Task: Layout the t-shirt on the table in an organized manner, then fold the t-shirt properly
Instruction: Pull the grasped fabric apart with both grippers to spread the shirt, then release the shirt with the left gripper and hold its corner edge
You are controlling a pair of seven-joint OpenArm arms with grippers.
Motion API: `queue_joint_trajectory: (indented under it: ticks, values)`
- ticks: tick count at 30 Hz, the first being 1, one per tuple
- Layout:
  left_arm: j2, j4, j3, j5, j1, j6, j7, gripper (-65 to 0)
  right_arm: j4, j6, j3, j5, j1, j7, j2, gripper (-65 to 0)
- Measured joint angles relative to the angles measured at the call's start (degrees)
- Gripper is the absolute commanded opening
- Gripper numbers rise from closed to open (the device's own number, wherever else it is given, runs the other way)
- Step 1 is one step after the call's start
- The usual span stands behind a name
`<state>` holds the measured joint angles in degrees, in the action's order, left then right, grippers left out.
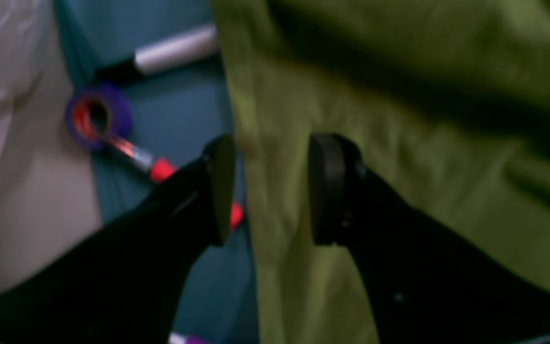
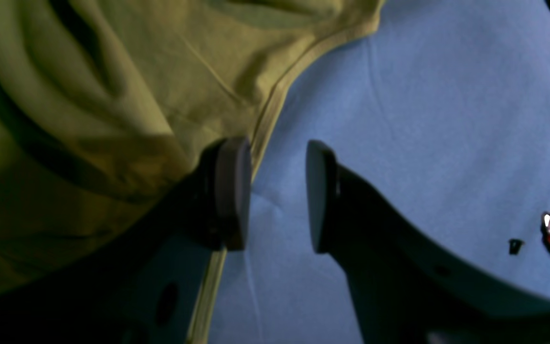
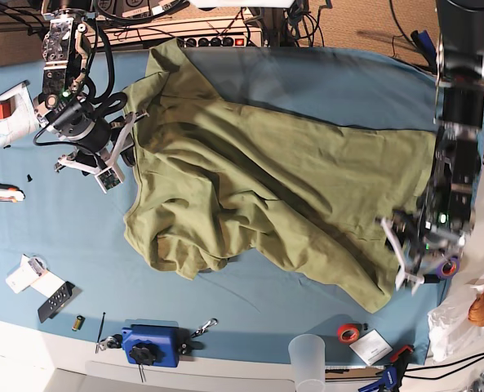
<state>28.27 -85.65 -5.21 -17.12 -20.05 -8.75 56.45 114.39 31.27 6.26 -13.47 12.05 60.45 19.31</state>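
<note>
Spread fingers of the left gripper (image 1: 271, 191) straddle the t-shirt (image 3: 258, 196) edge; right gripper (image 2: 277, 193) likewise spread, empty. Rumpled on the tabletop (image 3: 323, 77), only one layer may be caught.

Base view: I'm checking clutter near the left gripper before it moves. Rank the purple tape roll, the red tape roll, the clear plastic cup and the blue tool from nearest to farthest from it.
From the left gripper:
1. Purple tape roll: right beside it, at the table edge.
2. Red tape roll: toward the front edge.
3. Clear plastic cup: front edge, further along.
4. Blue tool: far along the front edge.
</note>
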Motion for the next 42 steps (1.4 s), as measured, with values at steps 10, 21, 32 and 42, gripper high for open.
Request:
queue_joint_trajectory:
  ticks: [10, 21, 32, 42]
  values:
    - [-0.11, -4.39, 16.2, -0.24, 14.01, -1.6, 4.22, -39.4, 0.0, 0.02, 0.0, -0.02, 0.0, 0.44, 0.0, -45.1]
    - [-0.5, -4.35, 30.8, -15.3, 22.93, -10.64, 5.75, -39.4, 0.0, 0.02, 0.0, 0.0, 0.0, 0.48, 0.0, -45.1]
    - [-0.59, -4.35, 30.84, -15.26, 25.09, -10.64, 4.46, -39.4, 0.0, 0.02, 0.0, -0.02, 0.0, 1.05, 0.02, -45.1]
    - [0.31, -4.35, 30.84, -25.46, 24.81, -16.68, 9.22, -39.4, 0.0, 0.02, 0.0, 0.0, 0.0, 1.25, 0.02, -45.1]
